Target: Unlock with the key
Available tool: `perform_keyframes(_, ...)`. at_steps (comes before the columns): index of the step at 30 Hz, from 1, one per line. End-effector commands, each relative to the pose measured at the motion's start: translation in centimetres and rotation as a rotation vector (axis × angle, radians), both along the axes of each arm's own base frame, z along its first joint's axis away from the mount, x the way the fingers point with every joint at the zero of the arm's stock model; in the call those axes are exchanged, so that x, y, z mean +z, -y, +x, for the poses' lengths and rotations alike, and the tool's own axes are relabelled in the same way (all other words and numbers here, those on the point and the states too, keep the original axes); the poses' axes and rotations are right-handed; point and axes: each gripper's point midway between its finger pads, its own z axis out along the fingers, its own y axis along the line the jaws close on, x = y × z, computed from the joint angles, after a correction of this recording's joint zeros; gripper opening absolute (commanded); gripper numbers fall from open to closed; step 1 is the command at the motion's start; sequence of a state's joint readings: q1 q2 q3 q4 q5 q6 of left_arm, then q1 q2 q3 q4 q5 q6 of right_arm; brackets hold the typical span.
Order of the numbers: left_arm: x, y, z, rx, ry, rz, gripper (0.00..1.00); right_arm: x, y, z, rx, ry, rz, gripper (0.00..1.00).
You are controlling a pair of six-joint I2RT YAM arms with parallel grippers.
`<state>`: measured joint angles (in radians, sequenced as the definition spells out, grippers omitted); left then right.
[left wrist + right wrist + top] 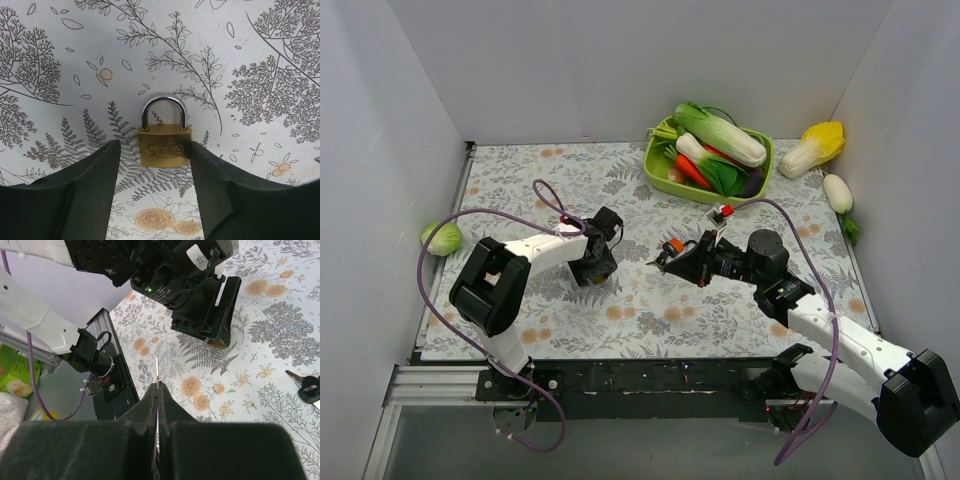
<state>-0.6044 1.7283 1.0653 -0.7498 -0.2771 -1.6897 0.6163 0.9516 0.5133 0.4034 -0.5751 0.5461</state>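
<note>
A brass padlock with a silver shackle lies flat on the floral table cover. My left gripper is open and low over it. Its right finger touches the lock's right side, and its left finger stands a little apart. In the top view the left gripper hides the lock. My right gripper is shut on the key. Only its thin silver blade pokes out, pointing at the left gripper. The key's head is hidden between the pads. In the top view the right gripper hovers right of the left one.
A black-headed key and a silvery key lie on the cover at the right. A green tray of toy vegetables stands at the back. A toy cabbage, a radish and a lettuce lie near the walls.
</note>
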Motion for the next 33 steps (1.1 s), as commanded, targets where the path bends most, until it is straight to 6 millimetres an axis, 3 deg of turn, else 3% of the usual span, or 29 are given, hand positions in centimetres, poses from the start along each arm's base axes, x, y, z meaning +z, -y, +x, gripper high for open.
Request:
perform_keyframes(1, -0.8, 0.8, 0.8, -0.006, 0.010, -0.019, 0.53, 1.6, 0.0, 0.2, -0.005, 0.065, 0.039, 0.01)
perform_keyframes(6, -1.2, 1.2, 0.9, -0.018, 0.015, -0.038, 0.43, 0.9, 0.1, 0.3, -0.016, 0.051, 0.029, 0.01)
perform_keyframes(10, -1.3, 1.9, 1.2, -0.025, 0.028, -0.073, 0.25, 0.5, 0.1, 0.4, -0.019, 0.043, 0.022, 0.01)
perform_keyframes(11, -1.2, 2.2, 1.3, -0.027, 0.033, -0.084, 0.15, 0.3, 0.2, 0.4, -0.023, 0.041, 0.019, 0.01)
perform_keyframes(14, -0.3, 3.2, 1.9, -0.024, 0.071, -0.148, 0.00, -0.2, 0.2, 0.6, -0.034, 0.030, 0.007, 0.01)
perform_keyframes(17, 1.2, 4.7, 2.7, -0.007, 0.128, -0.250, 0.00, -0.6, 0.1, 0.8, -0.036, 0.017, 0.002, 0.01)
perform_keyframes(18, 2.9, 5.6, 3.5, -0.006, 0.185, -0.309, 0.00, -0.9, -0.1, 0.9, -0.034, 0.011, -0.001, 0.01)
perform_keyframes(20, 4.3, 6.5, 3.7, 0.013, 0.219, -0.387, 0.00, -1.6, -0.4, 0.9, -0.032, -0.011, -0.007, 0.01)
perform_keyframes(21, 6.2, 7.2, 4.4, 0.010, 0.276, -0.443, 0.00, -1.8, -0.5, 0.9, -0.032, -0.019, -0.010, 0.01)
perform_keyframes(23, 7.6, 7.5, 4.5, 0.032, 0.315, -0.496, 0.00, -2.6, -1.2, 0.7, -0.028, -0.034, -0.022, 0.01)
perform_keyframes(24, 9.2, 7.9, 4.8, 0.029, 0.360, -0.543, 0.00, -2.9, -1.5, 0.6, -0.030, -0.047, -0.025, 0.01)
perform_keyframes(31, 13.9, 8.0, 4.2, 0.080, 0.485, -0.721, 0.00, -5.0, -3.6, 0.1, -0.042, -0.122, -0.025, 0.01)
perform_keyframes(33, 14.4, 8.0, 3.9, 0.089, 0.498, -0.750, 0.00, -5.6, -4.3, 0.4, -0.037, -0.143, -0.033, 0.01)
